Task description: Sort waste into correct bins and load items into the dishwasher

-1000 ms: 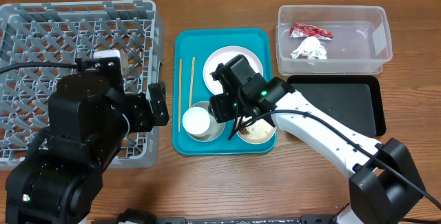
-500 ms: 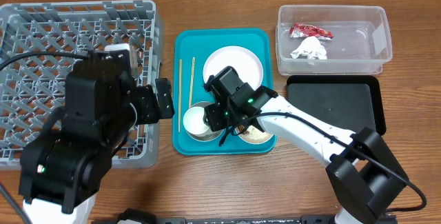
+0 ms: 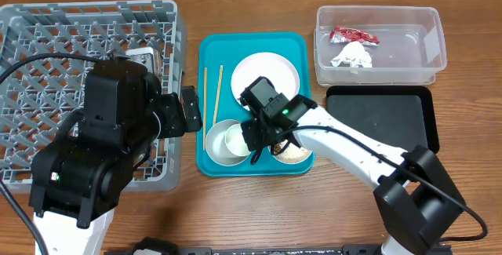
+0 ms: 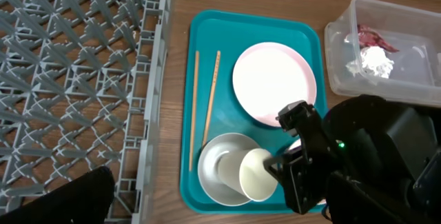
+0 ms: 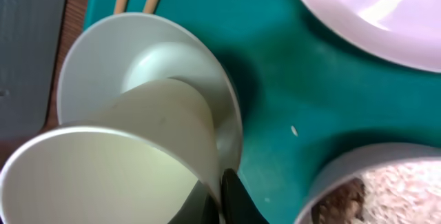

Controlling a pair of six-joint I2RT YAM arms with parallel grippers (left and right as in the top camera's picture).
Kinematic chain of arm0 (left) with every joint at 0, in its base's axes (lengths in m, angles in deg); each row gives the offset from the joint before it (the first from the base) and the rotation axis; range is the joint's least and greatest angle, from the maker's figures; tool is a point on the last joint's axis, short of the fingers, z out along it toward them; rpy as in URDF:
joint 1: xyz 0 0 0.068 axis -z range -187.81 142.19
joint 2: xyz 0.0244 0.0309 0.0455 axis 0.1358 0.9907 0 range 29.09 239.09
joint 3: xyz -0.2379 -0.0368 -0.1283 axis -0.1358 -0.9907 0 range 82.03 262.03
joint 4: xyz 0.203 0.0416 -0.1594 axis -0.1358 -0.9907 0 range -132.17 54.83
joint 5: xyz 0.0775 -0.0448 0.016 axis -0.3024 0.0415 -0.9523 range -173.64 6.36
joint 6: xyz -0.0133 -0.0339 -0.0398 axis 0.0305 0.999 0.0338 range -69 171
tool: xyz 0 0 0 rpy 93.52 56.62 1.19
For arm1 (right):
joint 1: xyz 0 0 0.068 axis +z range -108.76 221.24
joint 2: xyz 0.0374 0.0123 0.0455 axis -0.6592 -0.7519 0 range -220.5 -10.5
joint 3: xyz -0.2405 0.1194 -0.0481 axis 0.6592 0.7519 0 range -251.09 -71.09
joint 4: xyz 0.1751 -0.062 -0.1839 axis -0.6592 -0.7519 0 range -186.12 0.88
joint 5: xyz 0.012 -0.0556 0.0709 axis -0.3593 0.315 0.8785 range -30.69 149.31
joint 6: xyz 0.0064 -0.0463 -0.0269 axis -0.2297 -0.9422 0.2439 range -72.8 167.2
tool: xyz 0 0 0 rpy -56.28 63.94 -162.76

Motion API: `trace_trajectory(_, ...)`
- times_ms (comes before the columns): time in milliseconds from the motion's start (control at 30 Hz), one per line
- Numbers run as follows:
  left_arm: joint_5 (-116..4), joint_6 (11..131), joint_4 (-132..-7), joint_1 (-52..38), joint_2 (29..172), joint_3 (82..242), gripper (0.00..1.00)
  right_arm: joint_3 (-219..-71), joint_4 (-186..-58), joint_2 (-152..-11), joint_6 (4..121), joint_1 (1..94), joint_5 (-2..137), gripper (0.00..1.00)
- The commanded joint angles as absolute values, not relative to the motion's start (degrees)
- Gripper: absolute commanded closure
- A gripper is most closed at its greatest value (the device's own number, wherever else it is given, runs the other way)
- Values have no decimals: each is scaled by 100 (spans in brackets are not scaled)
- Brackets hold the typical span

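Small white cup (image 3: 234, 139), tipped on its side inside a bowl (image 3: 212, 147) on the teal tray (image 3: 235, 47), which rests on the counter. Right tool (image 3: 252, 137) pinches the cup's rim. Left tool (image 3: 188, 111) hangs beside the grey rack (image 3: 47, 20); it is open.

Colours: tray (image 3: 210, 51) teal; plate (image 3: 274, 68) and cup (image 4: 256, 174) white; rack (image 3: 47, 43) grey, lattice grid; wrapper (image 3: 353, 35) red; wad (image 3: 351, 55) white-silver; tub (image 3: 408, 71) clear; bin (image 3: 388, 118) black; tabletop (image 3: 259, 208) brown, wood-grained.
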State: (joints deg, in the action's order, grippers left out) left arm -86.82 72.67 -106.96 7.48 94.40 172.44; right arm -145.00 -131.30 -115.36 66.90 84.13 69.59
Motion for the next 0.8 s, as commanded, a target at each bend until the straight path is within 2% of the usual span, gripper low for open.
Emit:
trace_trajectory(0,-8477,7547,-10600,750,9434,17284,0,-15094,-13331,-10933,6686,8228,6983,96)
trace_trajectory(133,-7486,7543,-10211,582,9432,17284,0,-15579,-13652,-10347,6673,7847,7051,96)
trace_trajectory(233,-6448,7521,-9857,232,9458,17284,0,-15772,-13648,-9963,6577,7377,7689,96)
trace_trajectory(333,-5100,7471,-9490,-257,9574,17284,0,-15835,-13453,-9687,6323,6730,9051,96)
trace_trajectory(533,-1594,7276,-8856,-845,10133,17284,0,-15833,-12314,-9624,6050,5570,13215,96)
trace_trajectory(633,-459,7237,-8644,-771,10487,17284,0,-15833,-11973,-9624,6094,5500,13927,96)
trace_trajectory(767,-99,7149,-8624,-554,10800,17284,0,-15833,-11912,-9624,6089,5708,13991,96)
